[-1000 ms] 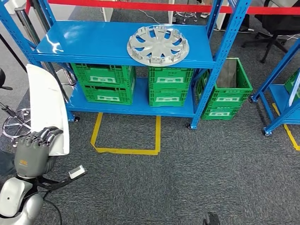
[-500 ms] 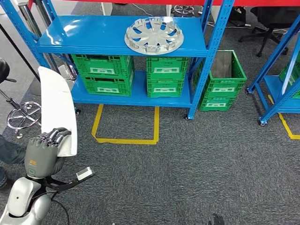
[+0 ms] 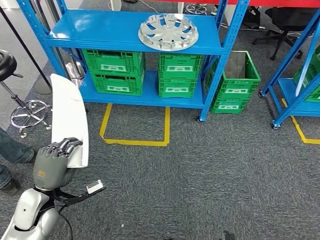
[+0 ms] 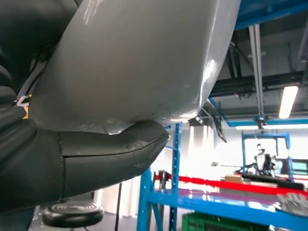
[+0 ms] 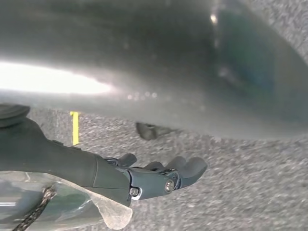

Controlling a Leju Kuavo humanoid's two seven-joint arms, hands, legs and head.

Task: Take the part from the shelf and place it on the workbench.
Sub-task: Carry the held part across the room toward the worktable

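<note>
The left hand (image 3: 53, 162) holds the white curved part (image 3: 70, 117) by its near end at the near left of the scene, the fingers (image 3: 62, 146) curled over its edge and, in the left wrist view, the thick thumb (image 4: 109, 156) pressed against the panel's underside. The part stands up and away from the hand, clear of the blue shelf (image 3: 128, 37), which lies farther off and carries a silver wheel cover (image 3: 168, 31) on top, with green crates (image 3: 115, 72) below it. The right hand (image 5: 160, 175) hangs low over the grey carpet with its fingers loosely apart and nothing in them. I judge the pick done and the carry under way: the part is off the shelf, and no workbench surface is in sight. The next move probably calls for turning toward that surface while keeping the long panel steady in a one-handed grip, and keeping it clear of the stool (image 3: 7, 65) at the far left.
</note>
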